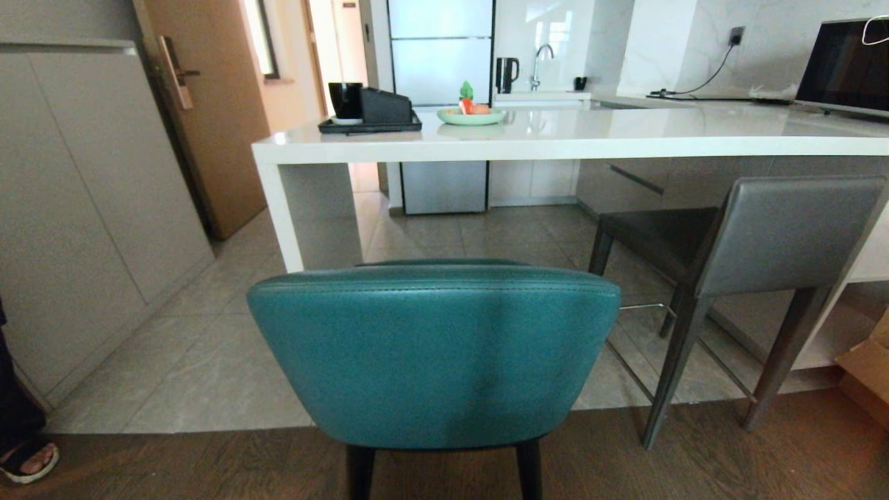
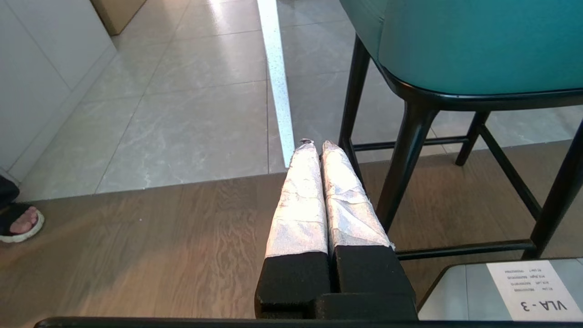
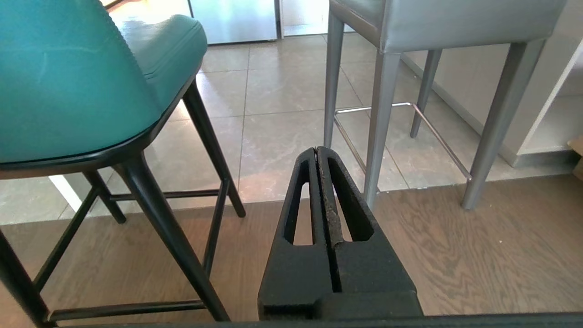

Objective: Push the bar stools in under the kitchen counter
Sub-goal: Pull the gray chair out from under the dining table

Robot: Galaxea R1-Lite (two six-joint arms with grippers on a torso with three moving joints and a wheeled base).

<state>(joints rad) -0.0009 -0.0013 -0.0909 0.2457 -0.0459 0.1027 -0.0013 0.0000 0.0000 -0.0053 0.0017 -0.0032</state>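
Note:
The teal stool (image 1: 434, 354) with black legs stands right in front of me, its curved back toward me, short of the white kitchen counter (image 1: 569, 139). The grey stool (image 1: 757, 243) stands to its right, seat partly beneath the counter top. Neither gripper shows in the head view. My left gripper (image 2: 318, 145) hangs low, shut and empty, beside the teal stool (image 2: 469, 45) and its black legs. My right gripper (image 3: 317, 149) is shut and empty too, low between the teal stool (image 3: 82, 77) and the grey stool (image 3: 437, 23).
On the counter sit a black tray (image 1: 371, 125) with a cup, a green plate (image 1: 471, 116) and a flat screen. A person's sandalled foot (image 1: 28, 462) is at the far left. A cardboard box (image 1: 868, 371) lies at the right. Tile floor meets wood floor under the stools.

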